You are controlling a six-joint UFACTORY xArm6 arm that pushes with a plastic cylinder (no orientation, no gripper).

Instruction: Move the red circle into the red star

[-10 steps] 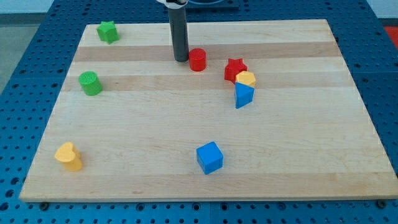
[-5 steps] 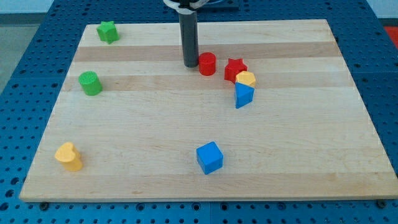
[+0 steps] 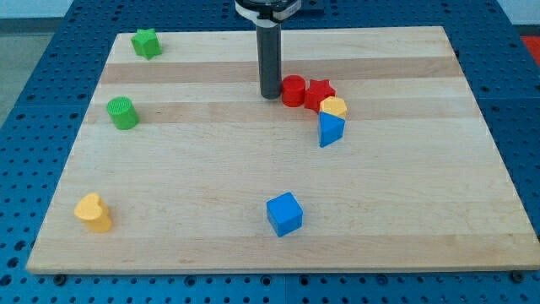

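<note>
The red circle point(image 3: 293, 90), a short upright cylinder, sits above the frame's centre, slightly to the right. Its right side touches the red star point(image 3: 319, 92), which lies flat just beside it.

Green star point(image 3: 146, 42), green cylinder point(image 3: 123, 112) (both left), blue cube point(image 3: 284, 214) below.

This looks like a lab where a robot is tested. A flat wooden board point(image 3: 278, 194) lies on a blue table point(image 3: 34, 101) full of small round holes in neat rows, the kind used for bolting gear down. Little bright plastic blocks sit on the board. A dark rod point(image 3: 270, 59) hangs down from above.
</note>
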